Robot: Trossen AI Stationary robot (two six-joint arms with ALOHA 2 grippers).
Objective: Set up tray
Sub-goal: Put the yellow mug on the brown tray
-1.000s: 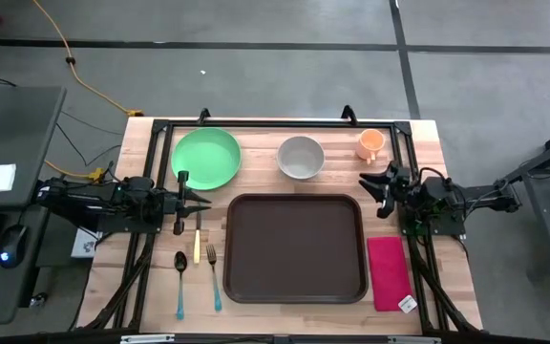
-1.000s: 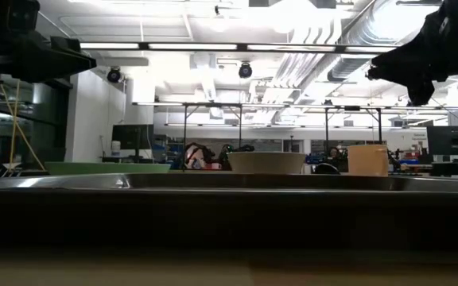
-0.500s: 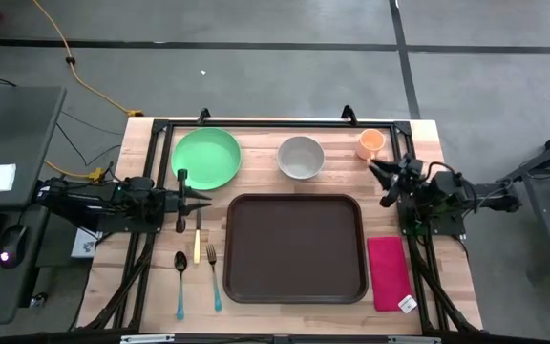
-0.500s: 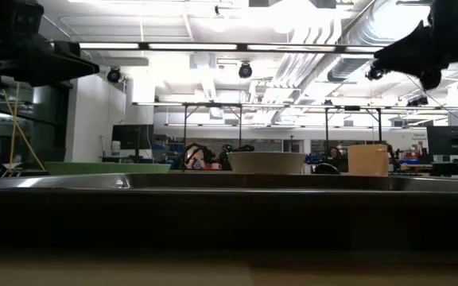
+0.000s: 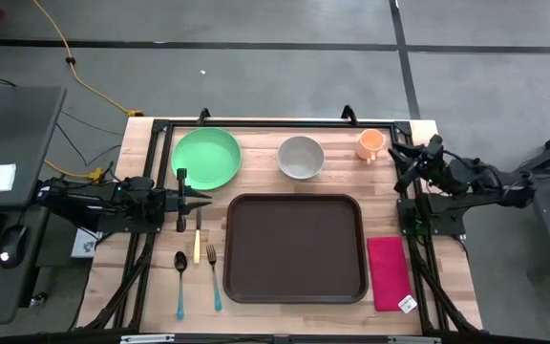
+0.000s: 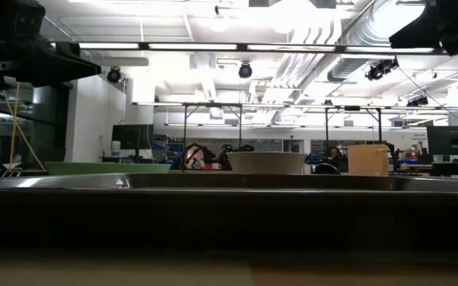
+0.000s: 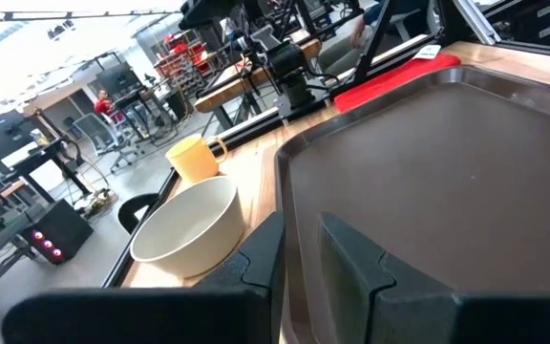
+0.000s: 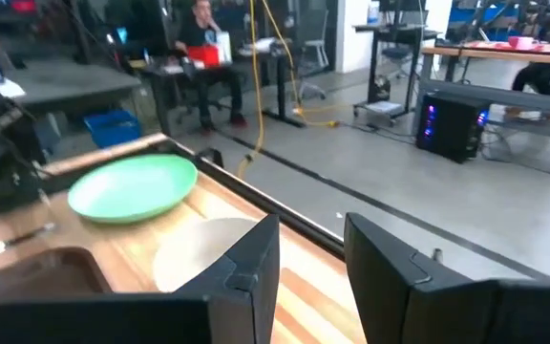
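The dark-brown tray (image 5: 294,247) lies flat on the wooden table, near the front edge; the left wrist view also shows the tray (image 7: 447,172). My left gripper (image 5: 206,200) (image 7: 301,258) hovers just left of the tray's far-left corner, pointing right, fingers a narrow gap apart, holding nothing. My right gripper (image 5: 401,161) (image 8: 311,253) is raised near the table's far-right corner, beside the orange cup (image 5: 370,143), open and empty. It looks over the green plate (image 8: 132,188) and the bowl (image 8: 208,250).
Along the far side stand a green plate (image 5: 205,159), a grey-white bowl (image 5: 301,157) and the orange cup. A red-pink napkin (image 5: 388,272) lies right of the tray. A spoon (image 5: 180,277), knife (image 5: 197,244) and fork (image 5: 214,272) lie left of it.
My right gripper has risen and drawn back from beside the tray's far-right corner toward the table's far-right corner, swinging toward the far edge; in the low view it climbs toward the top edge. It stays open. The left arm and all objects have kept still.
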